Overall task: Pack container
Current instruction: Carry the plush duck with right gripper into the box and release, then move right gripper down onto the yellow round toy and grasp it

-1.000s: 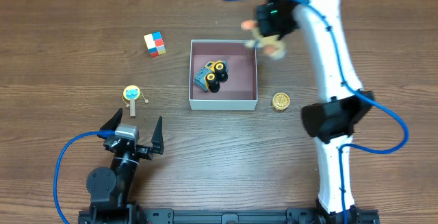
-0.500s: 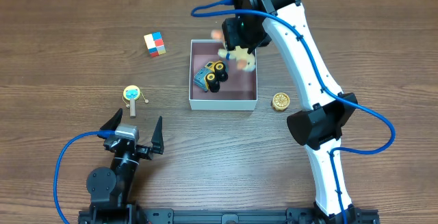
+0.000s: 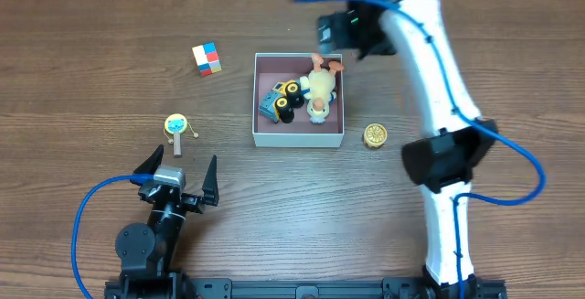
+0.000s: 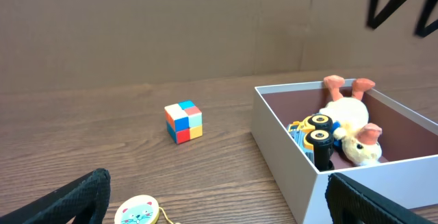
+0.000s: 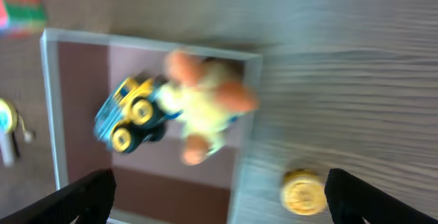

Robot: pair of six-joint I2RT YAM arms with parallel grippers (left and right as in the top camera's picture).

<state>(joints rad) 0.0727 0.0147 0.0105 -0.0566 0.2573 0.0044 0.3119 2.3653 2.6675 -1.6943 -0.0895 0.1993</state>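
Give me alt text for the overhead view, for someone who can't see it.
A white container with a pink inside sits mid-table, holding a toy truck and a plush duck. A colored cube, a round yellow toy and a gold disc lie outside it on the wood table.

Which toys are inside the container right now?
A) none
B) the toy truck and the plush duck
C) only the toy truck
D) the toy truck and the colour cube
B: the toy truck and the plush duck both lie inside the container, while the colour cube sits outside it.
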